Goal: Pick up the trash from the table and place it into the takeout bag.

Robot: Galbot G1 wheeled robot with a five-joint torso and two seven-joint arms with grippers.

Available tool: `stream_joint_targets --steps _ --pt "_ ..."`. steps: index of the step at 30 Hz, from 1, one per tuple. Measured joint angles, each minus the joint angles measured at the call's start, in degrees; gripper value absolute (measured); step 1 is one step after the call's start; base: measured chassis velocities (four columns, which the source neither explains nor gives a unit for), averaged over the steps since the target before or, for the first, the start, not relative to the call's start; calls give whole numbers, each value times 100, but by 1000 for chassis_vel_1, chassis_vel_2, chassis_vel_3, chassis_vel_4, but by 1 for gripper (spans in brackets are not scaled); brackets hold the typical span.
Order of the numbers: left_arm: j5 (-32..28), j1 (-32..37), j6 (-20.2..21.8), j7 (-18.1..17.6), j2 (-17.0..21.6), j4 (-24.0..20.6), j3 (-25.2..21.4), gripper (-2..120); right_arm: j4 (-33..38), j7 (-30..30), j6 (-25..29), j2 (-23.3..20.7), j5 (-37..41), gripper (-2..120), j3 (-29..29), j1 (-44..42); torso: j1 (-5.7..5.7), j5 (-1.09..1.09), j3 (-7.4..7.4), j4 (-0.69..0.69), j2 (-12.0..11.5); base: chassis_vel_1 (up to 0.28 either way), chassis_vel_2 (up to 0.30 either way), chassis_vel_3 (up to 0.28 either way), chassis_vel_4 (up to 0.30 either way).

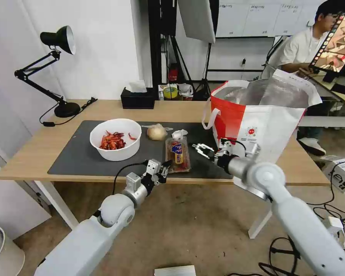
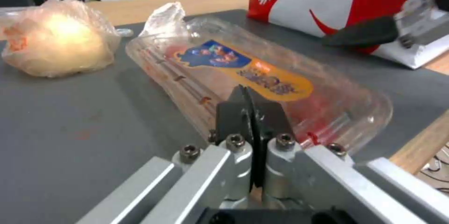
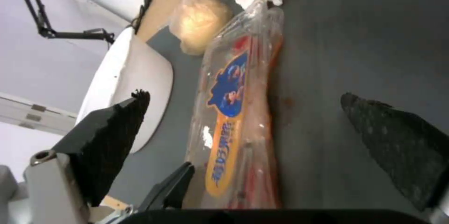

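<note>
Lying on the dark mat (image 1: 80, 153) of the table (image 1: 34, 153), the clear tray (image 1: 177, 154) runs its long axis from near to far. At its near end the left gripper (image 1: 161, 171) has its jaws pressed together, touching the tray's edge. Right of the tray, the right gripper (image 1: 203, 150) spreads wide, holding nothing. Beyond lie the tissue (image 1: 179, 133), wrapped ball (image 1: 156, 132) and bowl (image 1: 115, 138); the takeout bag (image 1: 257, 115) stands right.

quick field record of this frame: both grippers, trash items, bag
left gripper: shut, at the near end of the clear hinged plastic tray
right gripper: open, over the dark grey mat, right of the tray
white round bowl of red shells: on the mat, left
beige wrapped ball: behind the tray
crumpled white tissue: at the tray's far end
white-and-red takeout bag: upright, open, on the right
</note>
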Motion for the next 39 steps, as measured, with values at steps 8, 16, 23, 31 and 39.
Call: stream_joint_targets --steps 8,16,23,31,39 --pt "-40 -64 -5 -63 -108 7 108 0 -176 86 -79 75 -12 100 -151 221 0 0 0 -1 0 0 0 0 0" --pt "-60 -118 -5 -89 -154 31 148 0 -369 257 -221 197 -5 100 -304 479 0 1 0 0 0 0 0 0 0" --pt "-96 -134 -6 -95 -131 31 148 0 -520 325 -303 253 2 100 -399 672 0 1 -1 -1 0 0 0 0 0" --pt "-137 -137 -9 -97 -45 9 148 0 -752 541 -566 389 96 100 -529 986 0 1 -1 0 0 0 0 0 0" --pt "-199 -159 -29 -96 -3 -32 120 0 -894 870 -715 580 176 100 -696 1195 0 0 0 0 0 0 0 0 0"
